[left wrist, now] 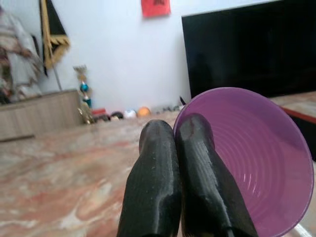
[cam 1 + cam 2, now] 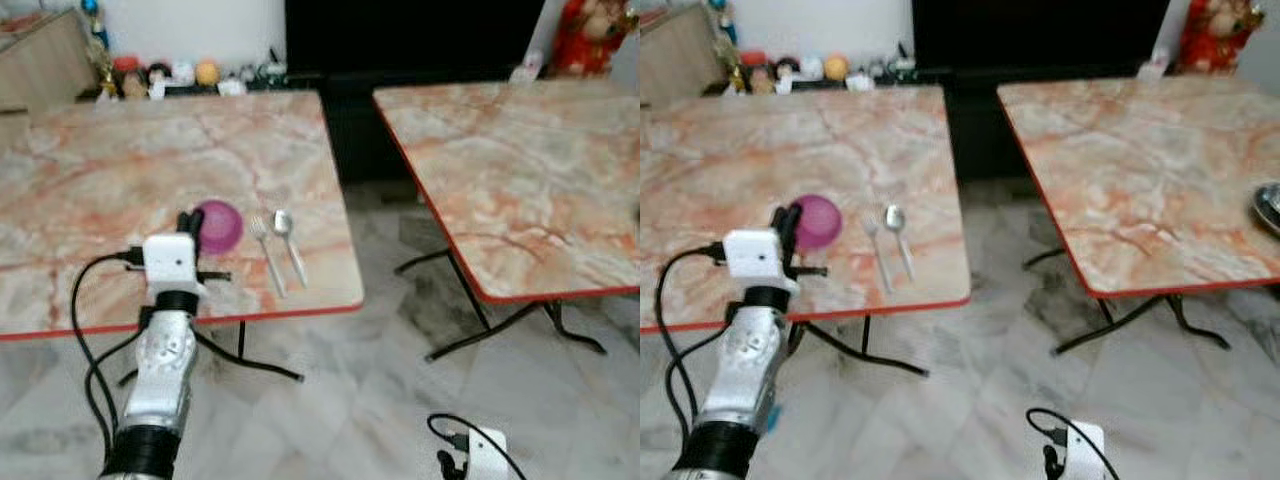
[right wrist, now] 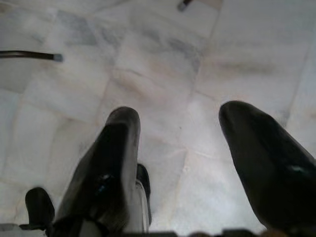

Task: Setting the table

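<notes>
Purple bowl (image 2: 220, 226) held centre-left above the marble counter (image 2: 120, 170), left tool (image 1: 178, 148) pinching its rim, fork (image 2: 267, 254) and spoon (image 2: 289, 244) just right, right tool (image 3: 180, 163) spread above floor (image 3: 163, 64).

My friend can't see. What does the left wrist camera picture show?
The left gripper has its two black fingers pinched on the rim of a purple bowl, over a marble-patterned table. Behind are a white wall and a big dark screen.

Left gripper (image 2: 790, 222) apparently pinching purple bowl (image 2: 819, 220) beside fork (image 2: 878, 256)
</notes>
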Robot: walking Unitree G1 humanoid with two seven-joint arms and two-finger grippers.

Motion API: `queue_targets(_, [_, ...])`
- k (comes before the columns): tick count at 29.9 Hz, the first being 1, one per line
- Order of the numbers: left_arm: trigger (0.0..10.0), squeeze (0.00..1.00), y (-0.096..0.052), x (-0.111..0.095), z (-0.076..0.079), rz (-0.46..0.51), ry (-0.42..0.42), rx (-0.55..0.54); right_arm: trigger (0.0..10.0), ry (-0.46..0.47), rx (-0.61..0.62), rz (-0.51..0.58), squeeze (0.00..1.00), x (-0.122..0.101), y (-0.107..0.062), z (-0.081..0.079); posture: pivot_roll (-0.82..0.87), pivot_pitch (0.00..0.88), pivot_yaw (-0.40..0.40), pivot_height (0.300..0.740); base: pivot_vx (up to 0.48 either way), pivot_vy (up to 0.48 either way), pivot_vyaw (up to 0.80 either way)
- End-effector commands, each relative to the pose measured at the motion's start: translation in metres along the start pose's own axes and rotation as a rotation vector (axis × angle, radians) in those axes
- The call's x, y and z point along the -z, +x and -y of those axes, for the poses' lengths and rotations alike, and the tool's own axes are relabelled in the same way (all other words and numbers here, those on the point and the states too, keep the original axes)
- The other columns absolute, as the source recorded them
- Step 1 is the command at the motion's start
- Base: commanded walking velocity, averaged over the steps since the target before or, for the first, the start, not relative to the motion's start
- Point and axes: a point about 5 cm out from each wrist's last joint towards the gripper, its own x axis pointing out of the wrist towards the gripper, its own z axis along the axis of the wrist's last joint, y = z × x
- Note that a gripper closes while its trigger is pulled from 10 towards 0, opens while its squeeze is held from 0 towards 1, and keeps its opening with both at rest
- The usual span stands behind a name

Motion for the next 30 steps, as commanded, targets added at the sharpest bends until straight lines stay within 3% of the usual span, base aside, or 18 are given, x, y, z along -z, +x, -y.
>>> queue_targets(1, [10.0,0.00,0.0020,-0.0053,0.0052,0.020,-0.004,0.012,10.0,0.006,0.011,-0.010,0.00,0.0017,-0.0006,0.0052,-0.03,0.000,0.017,0.740,0.000,-0.375,0.00])
queue_targets(8, [10.0,0.00,0.0017,-0.0055,0.0051,0.016,-0.007,0.016,10.0,-0.018,-0.007,-0.012,0.00,0.0039,-0.0012,0.0007,-0.03,0.000,0.016,0.740,0.000,-0.377,0.00])
queue_targets(13, [10.0,0.00,0.0020,-0.0058,0.0054,0.015,-0.007,0.016,10.0,-0.025,-0.014,-0.007,0.00,0.0028,-0.0009,-0.0007,-0.03,0.000,0.015,0.740,0.000,-0.373,0.80])
queue_targets(26, [10.0,0.00,0.0010,-0.0049,0.0078,0.004,-0.011,0.020,10.0,-0.038,-0.027,-0.006,0.00,0.0011,-0.0003,-0.0010,-0.03,0.000,0.012,0.740,0.000,-0.372,0.00])
queue_targets(30, [10.0,0.00,0.0009,-0.0047,0.0077,0.001,-0.010,0.022,10.0,-0.042,-0.032,-0.002,0.00,0.0003,-0.0001,-0.0015,-0.03,0.000,0.012,0.740,0.000,-0.372,0.63])
